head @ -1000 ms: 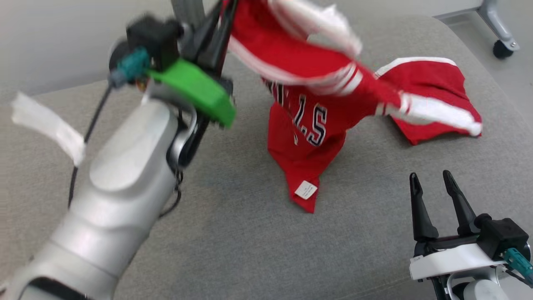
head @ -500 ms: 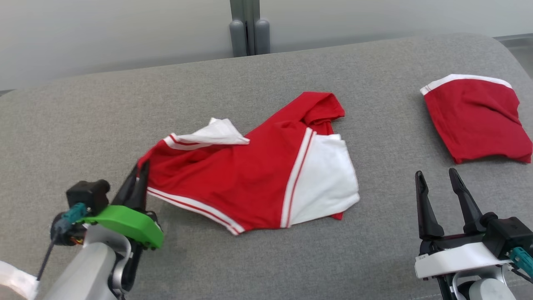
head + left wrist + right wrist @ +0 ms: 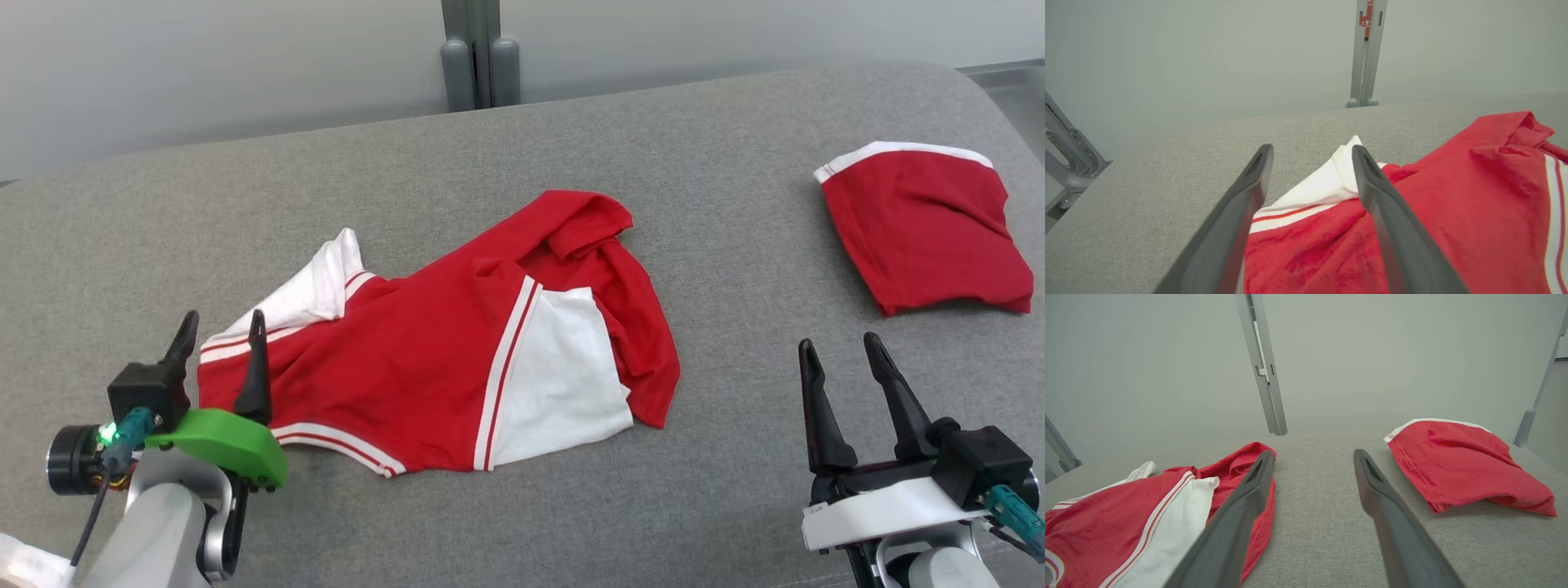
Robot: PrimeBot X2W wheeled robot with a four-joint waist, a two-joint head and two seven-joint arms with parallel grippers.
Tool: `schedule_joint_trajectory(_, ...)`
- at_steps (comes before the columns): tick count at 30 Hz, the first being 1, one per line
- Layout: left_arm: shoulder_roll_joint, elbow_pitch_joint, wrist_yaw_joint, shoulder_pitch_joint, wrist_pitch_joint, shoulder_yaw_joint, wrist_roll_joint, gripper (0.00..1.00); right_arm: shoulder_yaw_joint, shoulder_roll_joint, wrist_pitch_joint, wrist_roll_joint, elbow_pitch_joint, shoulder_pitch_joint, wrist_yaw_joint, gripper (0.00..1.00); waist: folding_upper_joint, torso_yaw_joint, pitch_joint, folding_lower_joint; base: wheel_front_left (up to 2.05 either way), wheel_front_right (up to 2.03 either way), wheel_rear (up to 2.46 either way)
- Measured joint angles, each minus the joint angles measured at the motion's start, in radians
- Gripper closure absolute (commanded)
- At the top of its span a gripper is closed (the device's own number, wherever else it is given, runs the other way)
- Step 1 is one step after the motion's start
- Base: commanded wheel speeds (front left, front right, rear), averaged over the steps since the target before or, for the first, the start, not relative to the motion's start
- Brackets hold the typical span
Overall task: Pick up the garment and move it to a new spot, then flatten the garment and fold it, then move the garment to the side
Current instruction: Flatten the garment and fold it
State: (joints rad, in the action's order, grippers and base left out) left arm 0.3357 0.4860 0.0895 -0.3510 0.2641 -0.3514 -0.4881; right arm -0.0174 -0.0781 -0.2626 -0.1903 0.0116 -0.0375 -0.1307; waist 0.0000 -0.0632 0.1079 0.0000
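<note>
Grey padded surface [image 3: 490, 523] carries the red-and-white garment [image 3: 424, 367], crumpled. Left end effector [image 3: 224, 318] gapes at its striped edge, right end effector [image 3: 839, 341] spread, empty. Limp, light cloth: I'd pinch 2 corners.

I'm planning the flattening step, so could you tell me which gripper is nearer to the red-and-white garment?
Left. The left gripper is open at the garment's left edge; the right gripper, also open, stands apart over bare grey cushion off its right side.
</note>
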Motion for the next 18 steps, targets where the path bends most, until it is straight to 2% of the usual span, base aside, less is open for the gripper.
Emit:
schedule_joint_trajectory(4,0.004,0.007,0.011,0.005,0.0,-0.01,0.058,0.0,0.005,-0.002,0.0,0.0,-0.002,-0.001,0.0,0.0,0.0,-0.008,0.01,0.0,0.0,0.0,0.0)
schedule_joint_trajectory(10,0.009,0.052,0.007,-0.061,-0.011,-0.097,0.159,0.0,0.005,-0.01,0.0,0.0,-0.007,0.002,0.0,0.0,0.0,-0.014,0.038,0.0,0.0,0.0,0.0)
schedule_joint_trajectory(18,0.005,0.193,-0.011,-0.197,-0.126,-0.235,0.299,0.0,-0.007,-0.018,0.0,0.0,-0.007,0.023,0.0,0.0,0.0,-0.022,0.082,0.0,0.0,0.0,0.0)
